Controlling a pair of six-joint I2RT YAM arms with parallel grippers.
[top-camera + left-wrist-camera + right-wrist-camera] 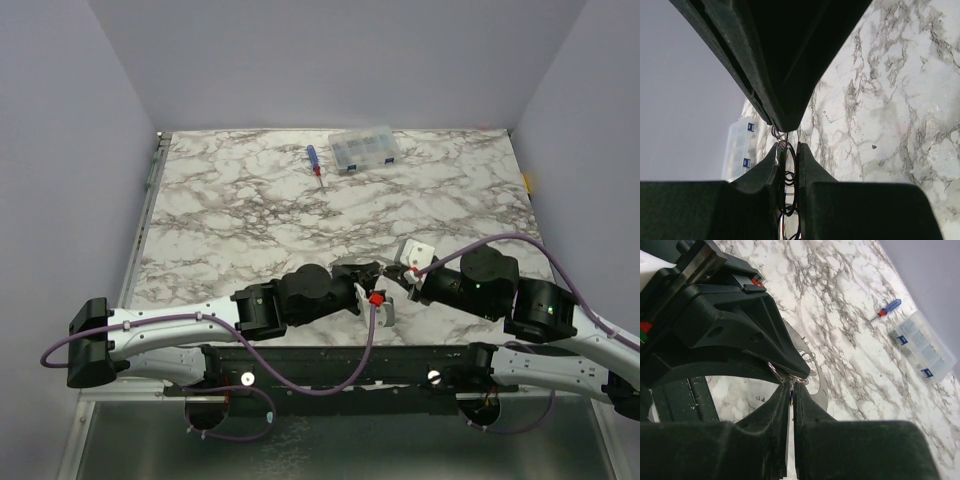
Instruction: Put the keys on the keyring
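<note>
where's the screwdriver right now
In the top view the screwdriver lies on the far part of the marble table, near its back edge. It is just left of the clear compartment box.

White, grey-veined marble table (250,200)

White lower links (165,325), black joint housings (310,295). A purple cable (372,340) loops along each arm. Black wedge-shaped tool fingers (760,440). Red part (376,298) at left wrist. Silver screws (246,378) on the black base rail (340,362).
</note>
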